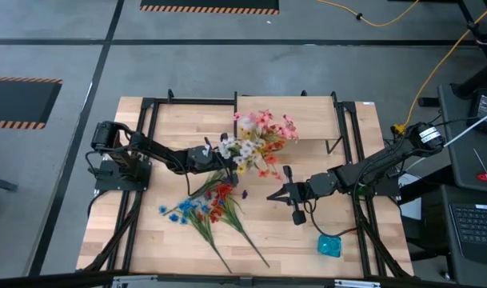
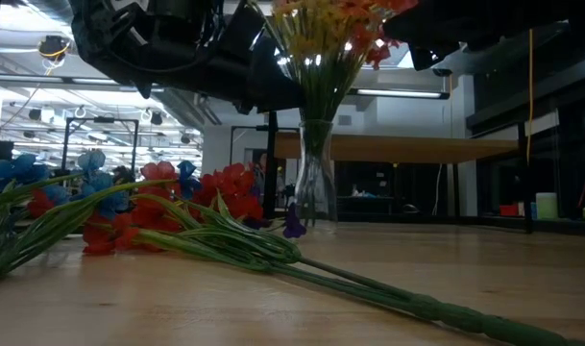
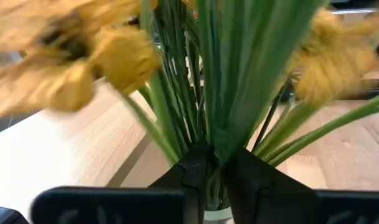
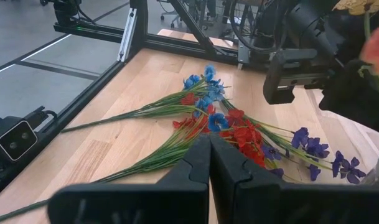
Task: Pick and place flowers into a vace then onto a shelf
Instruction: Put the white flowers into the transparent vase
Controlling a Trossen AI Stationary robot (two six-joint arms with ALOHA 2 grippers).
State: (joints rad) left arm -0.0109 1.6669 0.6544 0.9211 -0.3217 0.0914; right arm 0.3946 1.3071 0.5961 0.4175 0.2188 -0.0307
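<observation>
A clear glass vase (image 2: pixel 316 183) stands mid-table with a bunch of flowers (image 1: pixel 255 144) in it, yellow, white, pink and orange blooms on top. My left gripper (image 3: pixel 217 158) reaches in from the table's left (image 1: pixel 225 158) and is shut on green stems above the vase. More flowers (image 1: pixel 211 206), red and blue, lie flat on the tabletop nearer the front. My right gripper (image 4: pixel 210 140) hangs shut and holding nothing to the right of the vase (image 1: pixel 273 194). The shelf (image 1: pixel 307 120) stands at the far edge. My left gripper pinches a few green stems (image 3: pixel 219 140) of the bunch between its two fingers, just above the vase's mouth. The fingers come in level from the table's left, across the stems. The stems stand upright, their lower ends in the vase.
A small blue thing (image 1: pixel 329 246) lies near the front right. A loose purple bloom (image 2: pixel 294 228) sits at the vase's foot. Black frame rails (image 1: pixel 143 144) run along both sides of the table. Bare wood lies between the vase and the shelf.
</observation>
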